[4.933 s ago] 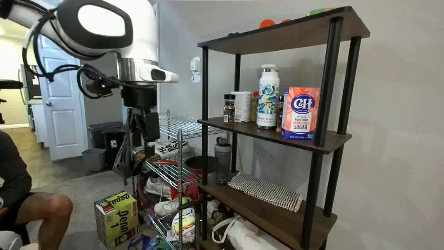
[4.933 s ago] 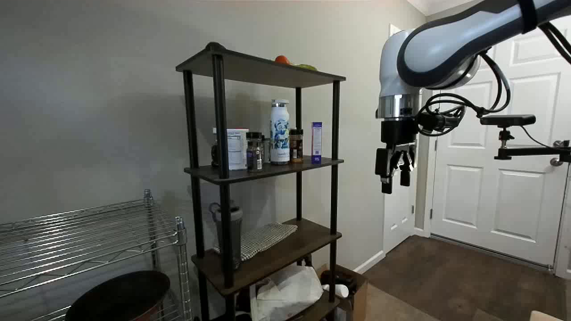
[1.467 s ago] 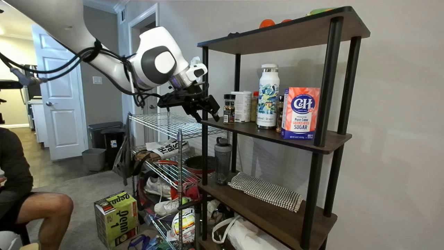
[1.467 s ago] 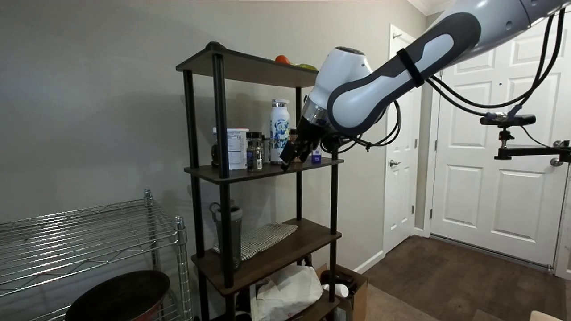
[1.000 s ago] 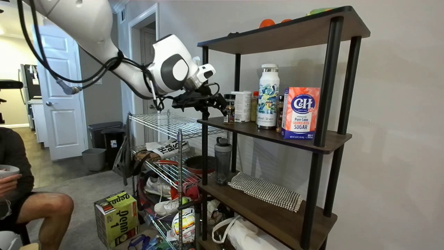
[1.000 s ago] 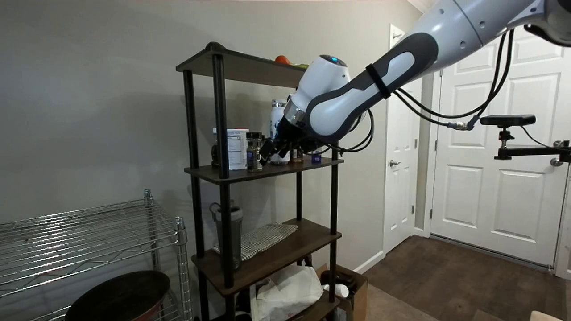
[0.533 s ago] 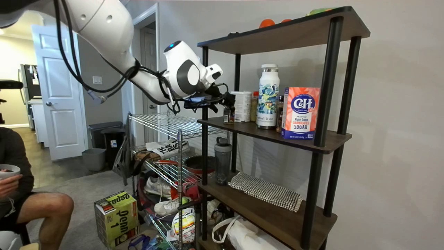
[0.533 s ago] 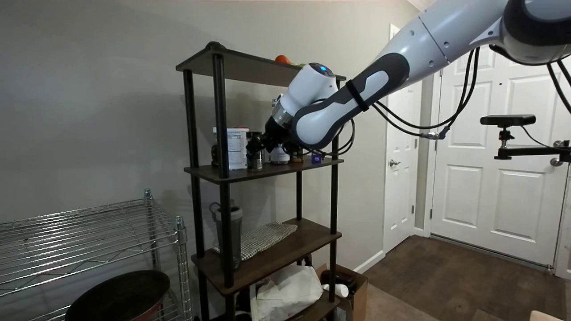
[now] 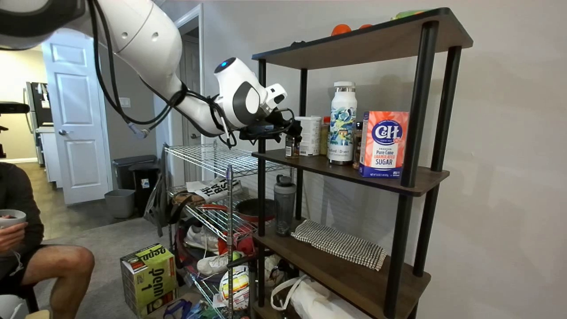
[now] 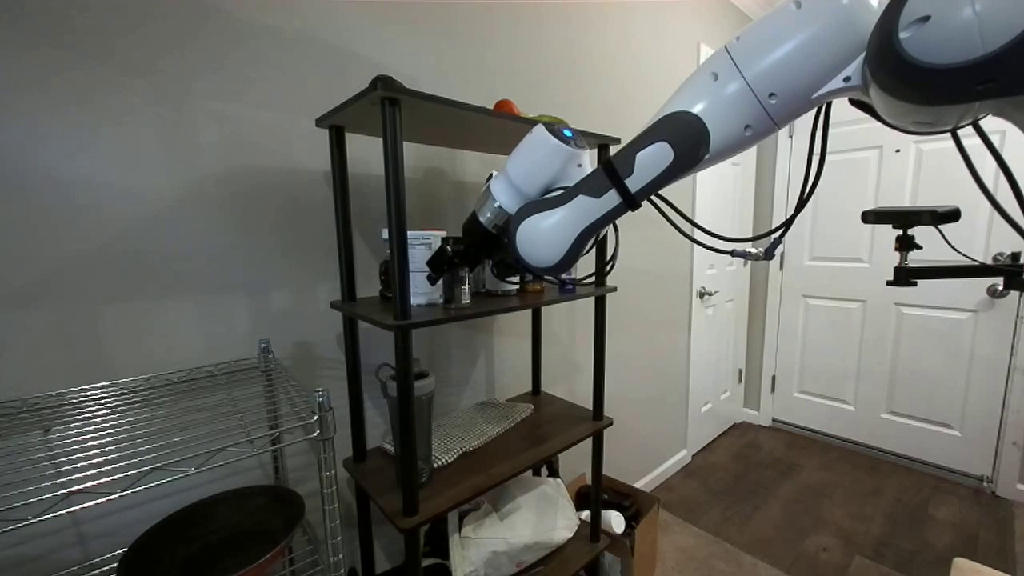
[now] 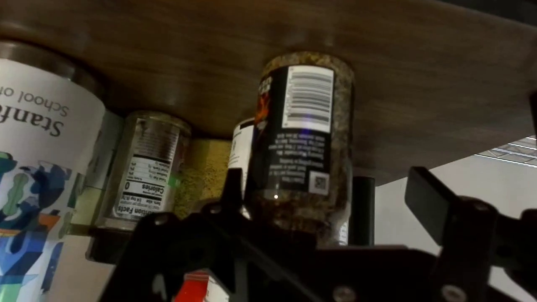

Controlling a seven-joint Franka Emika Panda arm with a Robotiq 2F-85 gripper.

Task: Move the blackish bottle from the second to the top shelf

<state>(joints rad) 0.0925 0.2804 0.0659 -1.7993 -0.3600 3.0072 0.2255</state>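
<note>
One dark bottle (image 11: 300,138) stands within the parted hand (image 11: 329,188), not yet gripped; probable step: grasping; next should come closing, then lifting.

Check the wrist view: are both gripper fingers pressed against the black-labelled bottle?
No: a gap separates the bottle from the finger at that picture's right.
</note>
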